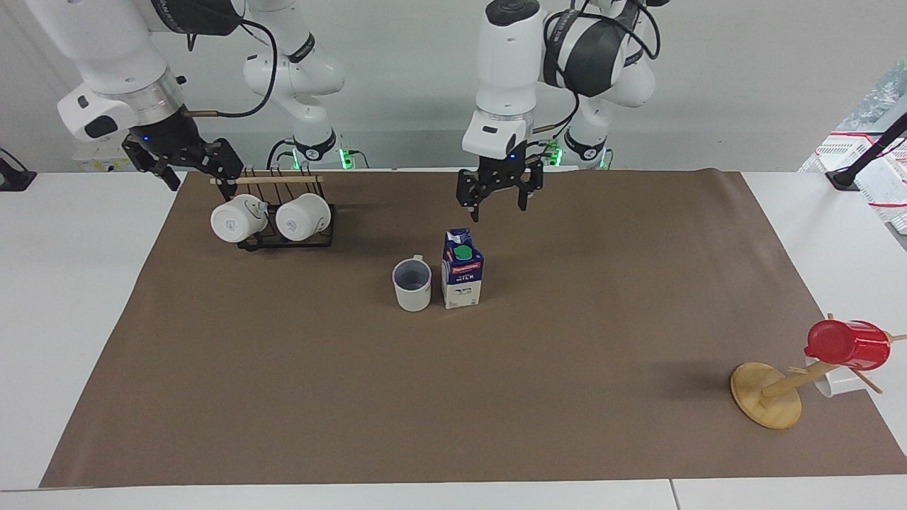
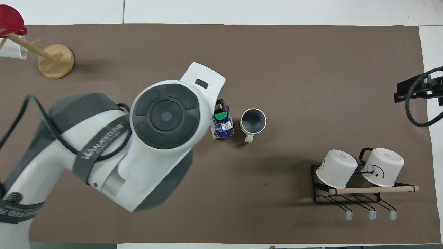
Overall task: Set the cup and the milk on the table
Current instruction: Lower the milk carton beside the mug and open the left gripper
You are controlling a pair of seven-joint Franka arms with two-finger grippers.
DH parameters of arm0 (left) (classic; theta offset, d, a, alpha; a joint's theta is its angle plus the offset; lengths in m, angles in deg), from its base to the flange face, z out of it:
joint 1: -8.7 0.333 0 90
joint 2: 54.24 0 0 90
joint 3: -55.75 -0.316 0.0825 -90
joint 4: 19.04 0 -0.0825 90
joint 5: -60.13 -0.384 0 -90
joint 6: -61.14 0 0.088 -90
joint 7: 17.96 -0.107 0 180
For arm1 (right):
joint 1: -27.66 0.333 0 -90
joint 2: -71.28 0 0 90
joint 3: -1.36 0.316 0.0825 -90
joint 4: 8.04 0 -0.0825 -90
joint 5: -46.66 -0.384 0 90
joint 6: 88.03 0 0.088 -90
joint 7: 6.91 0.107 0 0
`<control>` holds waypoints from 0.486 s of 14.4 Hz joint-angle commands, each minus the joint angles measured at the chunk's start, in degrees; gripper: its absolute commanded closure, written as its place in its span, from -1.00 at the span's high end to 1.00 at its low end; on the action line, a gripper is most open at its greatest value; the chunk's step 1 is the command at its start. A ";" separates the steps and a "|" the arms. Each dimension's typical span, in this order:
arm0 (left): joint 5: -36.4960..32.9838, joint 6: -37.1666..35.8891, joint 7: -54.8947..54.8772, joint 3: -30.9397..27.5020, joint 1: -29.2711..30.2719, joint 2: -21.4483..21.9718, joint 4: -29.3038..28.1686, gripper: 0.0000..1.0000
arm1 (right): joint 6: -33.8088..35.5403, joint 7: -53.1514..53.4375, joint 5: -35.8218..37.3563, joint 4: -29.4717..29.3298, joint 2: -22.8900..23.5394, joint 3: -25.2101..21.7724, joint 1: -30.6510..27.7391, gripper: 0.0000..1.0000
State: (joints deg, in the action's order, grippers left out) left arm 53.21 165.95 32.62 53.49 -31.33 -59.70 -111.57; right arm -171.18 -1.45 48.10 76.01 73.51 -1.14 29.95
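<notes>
Milk [image 1: 461, 273]: stands upright on the brown sheet of the table [image 1: 496, 397], at the middle of the facing frame, green cap up, nothing gripping it.
Cup [image 1: 412, 285]: upright and mouth up, just beside the milk toward the right arm's end, a thin gap between them; the overhead view shows its handle turned toward the robots.
Long axis: vertical for both, so a grip from above would come straight down.
Left gripper [image 1: 499, 209]: hangs in the upper middle of the frame, fingers spread and holding nothing; the milk sits lower in the frame, clear of the fingertips and a little toward the right arm's end.
Right gripper [image 1: 202, 185]: waits over the table edge by the mug rack [image 1: 283, 241], fingers spread and empty, well apart from both things.
Nearer arm: the left.
Judgement: both things look placed; pulling the left arm up and away should not brush the carton top.
</notes>
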 commanded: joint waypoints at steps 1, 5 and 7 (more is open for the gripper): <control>-0.38 -0.66 -9.42 0.24 7.39 3.09 -4.06 1.00 | 0.79 -0.89 -0.03 0.58 -0.12 0.39 0.26 1.00; 6.28 -2.33 -25.67 0.15 19.25 5.11 -4.95 1.00 | 0.79 -0.97 -0.12 2.07 -1.08 0.39 -0.18 1.00; 7.35 -4.17 -32.79 0.06 24.09 5.90 -4.33 1.00 | 0.53 -0.80 -0.12 4.10 -2.40 0.39 -0.09 1.00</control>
State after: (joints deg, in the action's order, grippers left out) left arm 58.79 163.99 5.87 53.01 -11.23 -56.49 -114.63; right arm -171.03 -1.45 48.10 77.18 73.36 -1.10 30.42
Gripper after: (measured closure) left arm 0.000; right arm 0.000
